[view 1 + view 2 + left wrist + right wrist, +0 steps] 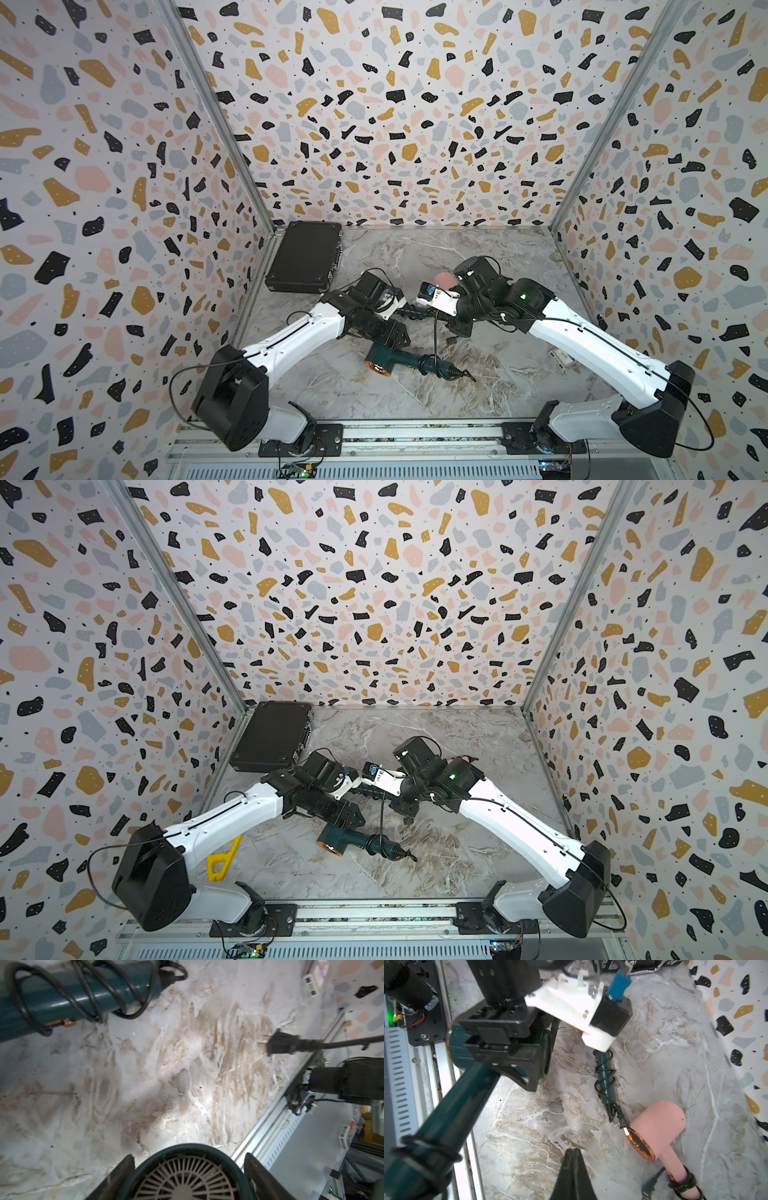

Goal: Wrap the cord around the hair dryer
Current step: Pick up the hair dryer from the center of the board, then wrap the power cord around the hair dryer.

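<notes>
A closed black hard case (305,257) (272,737) is seen lying flat in the far left corner of the marble-patterned bench (457,257). A small white carton with blue print (561,358) (313,980) is spotted by the right edge. A yellow plastic piece (222,862) is caught at the left edge, toward the front corner.

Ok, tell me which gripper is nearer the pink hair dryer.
Right. The right gripper is close beside the pink hair dryer; the left gripper is farther away, clamped on the green hair dryer.
</notes>
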